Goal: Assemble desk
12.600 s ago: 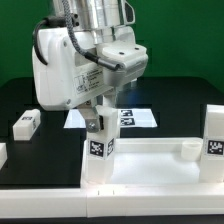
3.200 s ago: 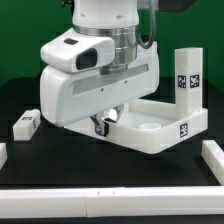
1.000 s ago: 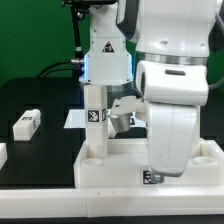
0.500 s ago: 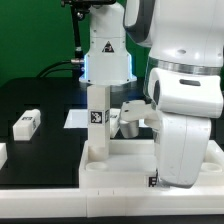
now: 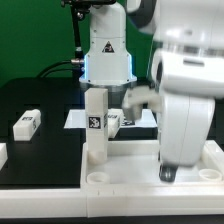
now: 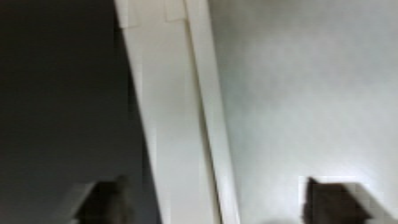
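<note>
Wide white desk panel point(image 5: 128, 158) flat on the black worktop point(image 5: 40, 150), near side, toward the exterior view's right, rim up, with round sockets in its near corners. Upright at its far corner on the exterior view's left, one white leg point(image 5: 95, 125), a black-and-white tag on its face. Second leg point(image 5: 26, 123) lying flat on the worktop, well apart toward the exterior view's left. Behind the upright leg, the marker board point(image 5: 74, 118), flat. Over the panel's right half, the big white arm point(image 5: 190, 90), reaching down close to the near rim. In the wrist view, dark fingers point(image 6: 334, 200) spread wide, gripping nothing, with the panel's rim below the gap and dark worktop alongside.
</note>
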Available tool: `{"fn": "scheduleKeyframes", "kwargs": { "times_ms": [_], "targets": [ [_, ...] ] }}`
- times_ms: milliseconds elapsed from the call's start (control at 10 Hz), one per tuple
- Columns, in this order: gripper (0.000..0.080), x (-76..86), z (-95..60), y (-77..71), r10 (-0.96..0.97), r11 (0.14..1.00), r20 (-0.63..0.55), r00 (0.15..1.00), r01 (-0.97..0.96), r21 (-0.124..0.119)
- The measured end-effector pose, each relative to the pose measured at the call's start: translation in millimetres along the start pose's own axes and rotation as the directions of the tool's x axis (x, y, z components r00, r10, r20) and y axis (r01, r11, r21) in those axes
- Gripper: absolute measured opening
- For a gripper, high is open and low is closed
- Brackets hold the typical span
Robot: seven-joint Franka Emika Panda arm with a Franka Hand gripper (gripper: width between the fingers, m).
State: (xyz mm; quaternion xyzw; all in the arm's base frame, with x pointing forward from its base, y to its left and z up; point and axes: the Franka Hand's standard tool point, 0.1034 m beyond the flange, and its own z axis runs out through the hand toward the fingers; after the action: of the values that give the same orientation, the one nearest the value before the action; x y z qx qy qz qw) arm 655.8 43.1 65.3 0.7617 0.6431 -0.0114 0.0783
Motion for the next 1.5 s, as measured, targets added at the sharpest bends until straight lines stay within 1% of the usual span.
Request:
{"fn": "scheduleKeyframes", "kwargs": {
  "times_ms": [100, 200, 300, 500, 600, 700, 800, 900, 1000, 1100, 1200, 1300, 1500],
  "targets": [
    [0.0557, -2.1, -18.6, -7.1, 0.018, 1.0, -0.005, 1.0, -0.018, -0.005],
    [0.062, -4.7, -33.9, -13.0, 0.047, 0.999, -0.011, 0.999, -0.047, -0.01],
    [0.0644, -7.5, -54.2, -3.4, 0.079, 0.996, -0.025, 0.997, -0.08, -0.04],
    [0.0648, -8.1, -50.5, -4.7, 0.101, 0.994, -0.023, 0.995, -0.102, -0.036],
    [0.0649, -9.5, -53.6, -6.4, 0.109, 0.993, -0.026, 0.994, -0.11, -0.038],
    [0.0649, -13.4, -62.2, -17.5, 0.161, 0.986, -0.035, 0.986, -0.163, -0.034],
    [0.0649, -19.2, -78.2, -39.1, 0.29, 0.956, -0.047, 0.956, -0.292, -0.02],
    [0.0649, -29.0, -93.6, -54.1, 0.377, 0.926, -0.051, 0.925, -0.377, -0.003],
    [0.0649, -41.3, -116.1, -62.6, 0.485, 0.874, -0.065, 0.872, -0.486, -0.003],
    [0.0649, -44.2, -118.1, -78.3, 0.586, 0.809, -0.082, 0.806, -0.588, 0.002],
    [0.0649, -38.5, -114.6, -77.7, 0.627, 0.777, -0.088, 0.774, -0.629, 0.004],
    [0.0649, -37.6, -113.2, -75.9, 0.664, 0.746, -0.088, 0.743, -0.666, 0.009],
    [0.0649, -38.9, -111.3, -77.6, 0.773, 0.633, -0.085, 0.629, -0.774, 0.028]
  ]
}}
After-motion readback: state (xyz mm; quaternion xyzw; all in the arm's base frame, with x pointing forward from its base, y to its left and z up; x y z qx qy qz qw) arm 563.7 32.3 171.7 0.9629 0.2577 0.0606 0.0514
